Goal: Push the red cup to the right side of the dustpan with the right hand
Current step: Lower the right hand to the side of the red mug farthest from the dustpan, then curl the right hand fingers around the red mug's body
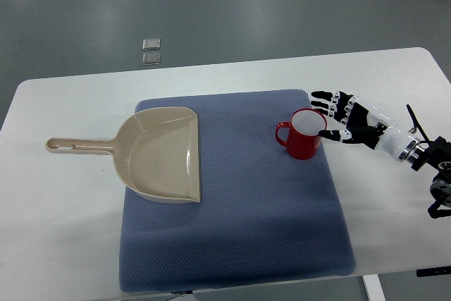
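Observation:
A red cup point(301, 136) with a white inside stands upright on the blue mat point(232, 195), its handle pointing left. To its left lies a beige dustpan point(158, 154), mouth toward the cup, handle stretching left. My right hand point(332, 115) reaches in from the right edge with fingers spread; its fingertips point(326, 134) touch the cup's right rim and side. The hand holds nothing.
The mat covers the middle of a white table point(56, 230). Two small clear squares point(151, 51) lie on the grey floor behind the table. Bare mat lies between the dustpan and the cup.

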